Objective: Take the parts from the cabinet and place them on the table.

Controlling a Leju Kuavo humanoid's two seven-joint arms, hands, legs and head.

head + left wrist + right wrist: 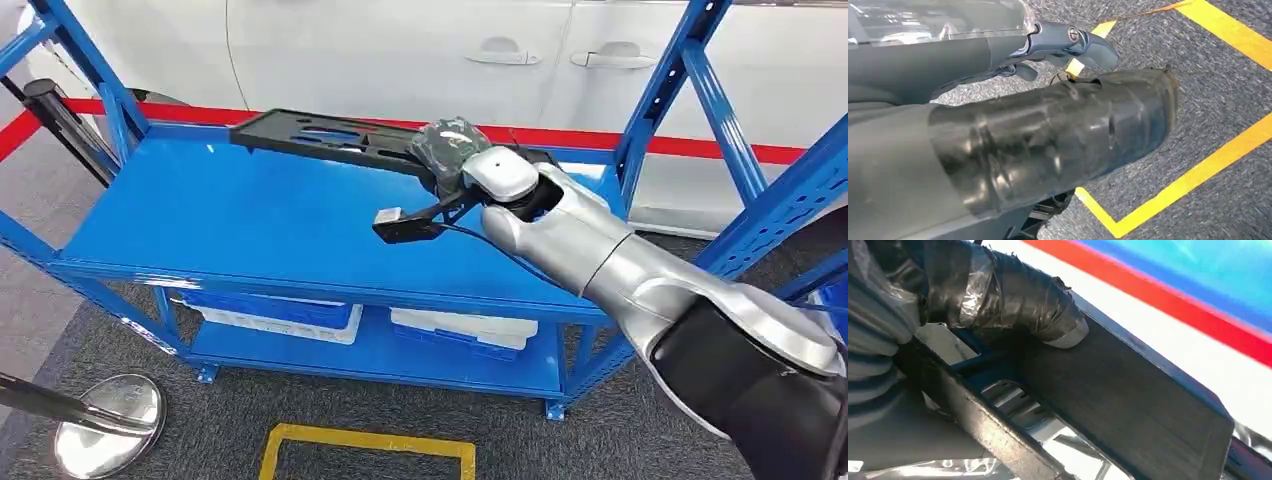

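Right now my right arm (640, 270) reaches in over the top shelf (230, 215) of the blue rack (700, 110), and my right hand (455, 150) sits on the near end of the part (320, 138), a long flat black plastic piece with cut-outs. The part is held above the shelf, stretching away to the left of my hand. From the right wrist view, my thumb (1013, 305), wrapped in grey tape, is pressed flat on the upper face of the part (1128, 395), and the palm side hugs its edge, so the hand is gripping the part; I cannot see the other fingers under it. The part is lifted off the shelf.

A small black bracket with a white tag (400, 222) sticks out below my right wrist, over the shelf.

My left hand (1048, 135) hangs over grey carpet (1218, 65) marked with yellow tape lines (1198, 175). It holds nothing; the hand is open.

On the lower shelf sit two trays (290, 315), blue and white. Behind the rack runs a red stripe (720, 148) and a white car door (400, 50). A round metal stand base (105, 425) rests on the carpet at lower left.
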